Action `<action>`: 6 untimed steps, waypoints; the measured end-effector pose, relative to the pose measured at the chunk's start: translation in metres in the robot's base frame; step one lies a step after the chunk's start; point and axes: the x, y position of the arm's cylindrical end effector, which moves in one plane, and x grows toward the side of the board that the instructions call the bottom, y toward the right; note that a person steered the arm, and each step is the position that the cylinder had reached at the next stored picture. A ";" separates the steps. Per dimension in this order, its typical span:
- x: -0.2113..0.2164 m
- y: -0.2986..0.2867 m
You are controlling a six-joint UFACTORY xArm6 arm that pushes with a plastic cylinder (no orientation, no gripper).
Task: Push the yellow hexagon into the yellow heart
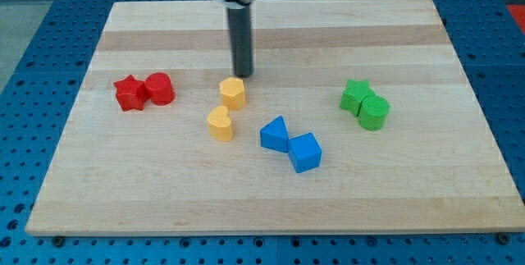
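I am working over a pale wooden counter [271, 191] made of glued planks, lying on a blue perforated base [25, 19]. My dark straight rod is coming down from the view's top, and my tip [244, 75] is resting just above and slightly to the view's right of the small yellow hexagon block [233, 93], touching it or very nearly so; I cannot tell which. I am carrying no hand at all, so there is nothing to open or close, only this rod end for pushing.

The yellow heart block [220, 123] is sitting just below the hexagon and a little to the view's left, close but apart from it. The line from my tip through the hexagon is pointing roughly at the heart, which is good.

What is worrying me is the offset. If I am pressing off-centre, the hexagon may be spinning and sliding past the heart on its left instead of meeting it. Pushing too hard may be knocking the heart away, toward the view's bottom. The blue triangular block [276, 134] and blue cube [304, 152] are lying near, to the view's right, so a rightward drift could disturb them. The red pair [144, 91] and green pair [366, 105] are standing well apart, out of danger.
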 end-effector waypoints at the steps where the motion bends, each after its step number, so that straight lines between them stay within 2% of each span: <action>1: 0.002 -0.045; 2: 0.002 -0.043; 3: -0.022 -0.009; 4: -0.012 0.017; 6: 0.049 -0.005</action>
